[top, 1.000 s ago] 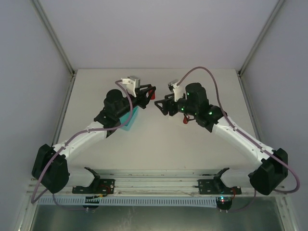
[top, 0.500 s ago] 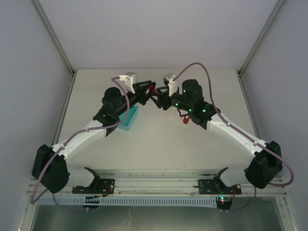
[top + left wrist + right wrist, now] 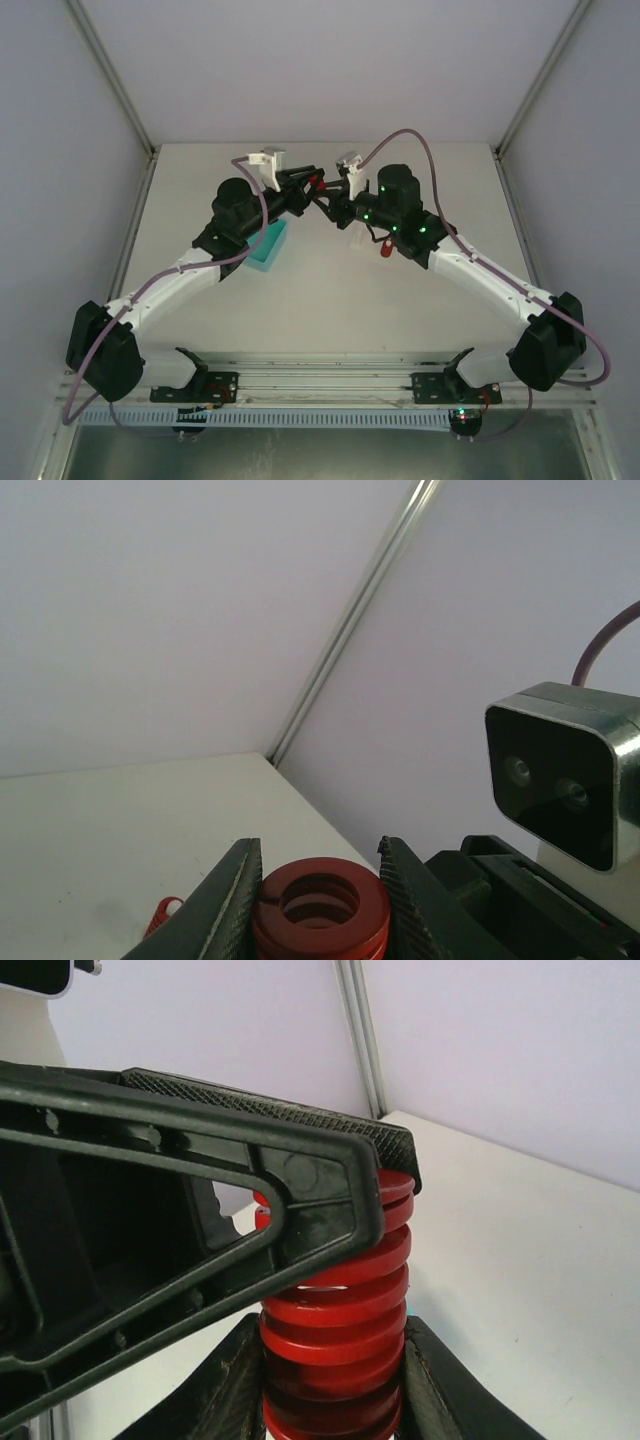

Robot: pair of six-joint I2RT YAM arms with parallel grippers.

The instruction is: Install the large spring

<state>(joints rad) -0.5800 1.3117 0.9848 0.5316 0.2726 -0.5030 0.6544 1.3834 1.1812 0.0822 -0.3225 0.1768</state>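
Note:
The large spring (image 3: 316,181) is a thick red coil held off the table between both arms at the far middle. My left gripper (image 3: 309,189) is shut on its upper end; in the left wrist view the coil's top ring (image 3: 320,905) sits pinched between both fingers (image 3: 236,890). My right gripper (image 3: 327,203) is shut on the lower coils (image 3: 335,1310), one pad (image 3: 238,1375) against each side. A left finger (image 3: 250,1160) crosses in front of the spring's top in the right wrist view.
A teal tray (image 3: 270,245) lies under the left arm. A small white part (image 3: 358,238) and a small red piece (image 3: 384,250) lie under the right arm. The right wrist camera housing (image 3: 565,780) hangs close beside the left gripper. A small red coil (image 3: 160,915) lies on the table.
The right arm has swung left to the spring and its jaws have closed on the lower coils. The left arm, still gripping the spring, rose slightly.

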